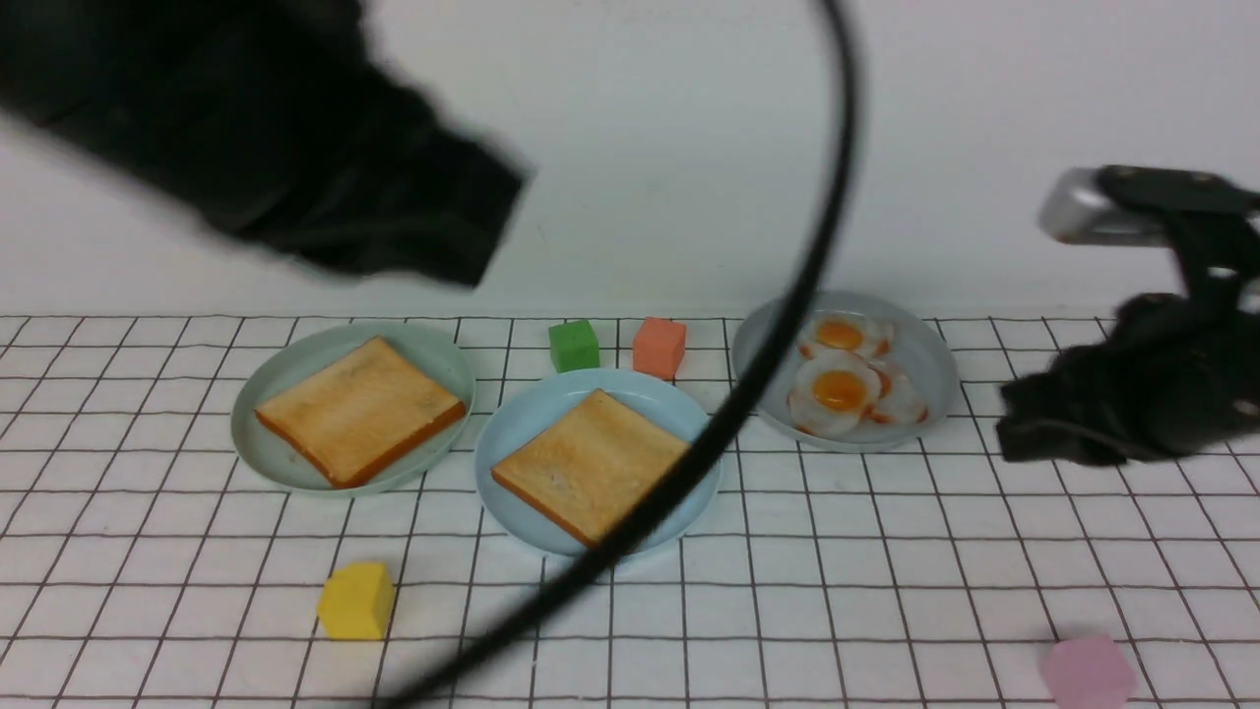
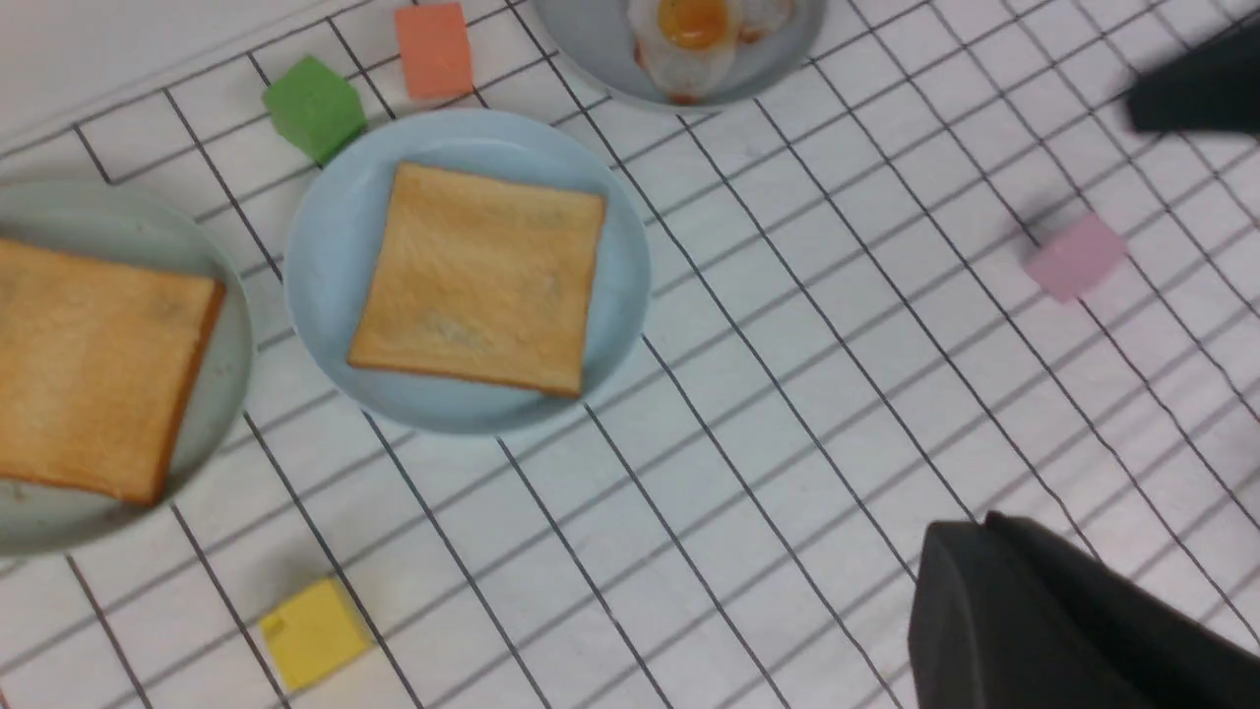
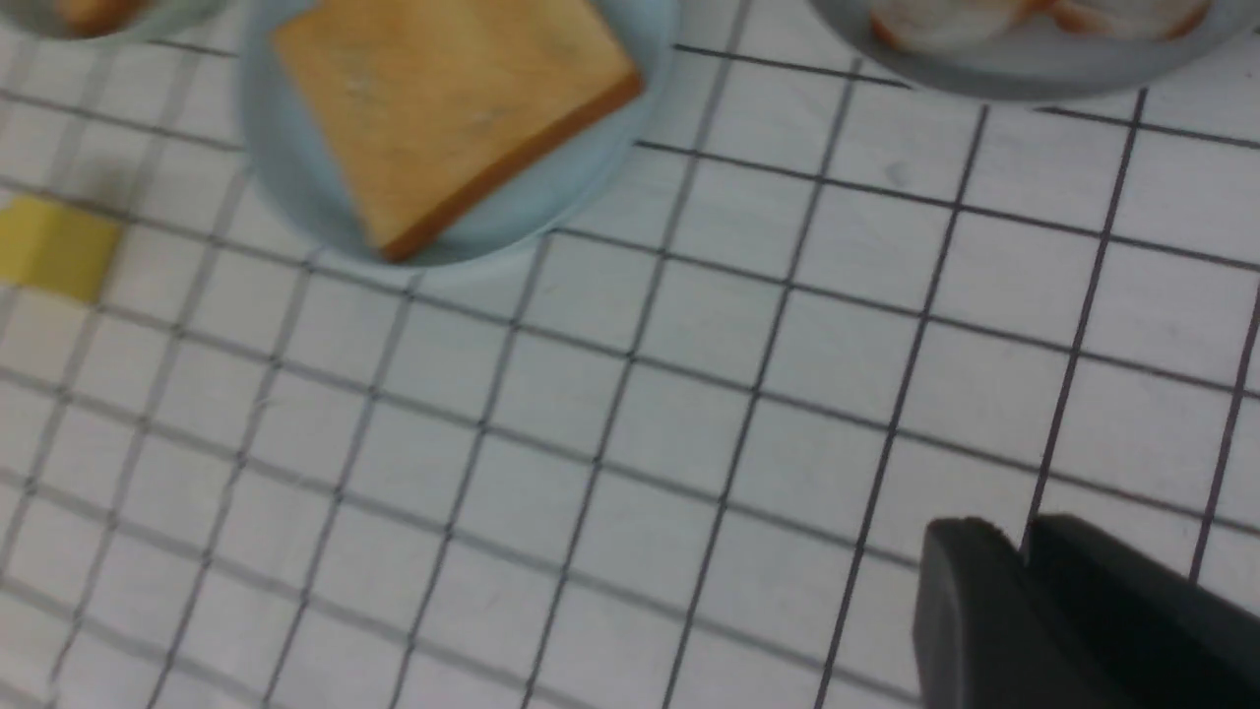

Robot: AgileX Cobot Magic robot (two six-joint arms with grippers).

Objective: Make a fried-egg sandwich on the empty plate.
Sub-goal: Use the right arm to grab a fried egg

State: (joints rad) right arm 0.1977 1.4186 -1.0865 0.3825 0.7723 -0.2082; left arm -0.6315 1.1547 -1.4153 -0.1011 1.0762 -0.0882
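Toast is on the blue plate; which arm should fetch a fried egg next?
Right, most likely: the right hand sits beside the grey plate of fried eggs, while the left arm is raised on the mint-green plate's side.

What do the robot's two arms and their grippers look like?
Both are black. The left arm is a bulky, blurred block; the right arm carries a rounded silver-grey part on top. A thin black cable curves across the front view. The left gripper and right gripper have broad, plain black fingers.
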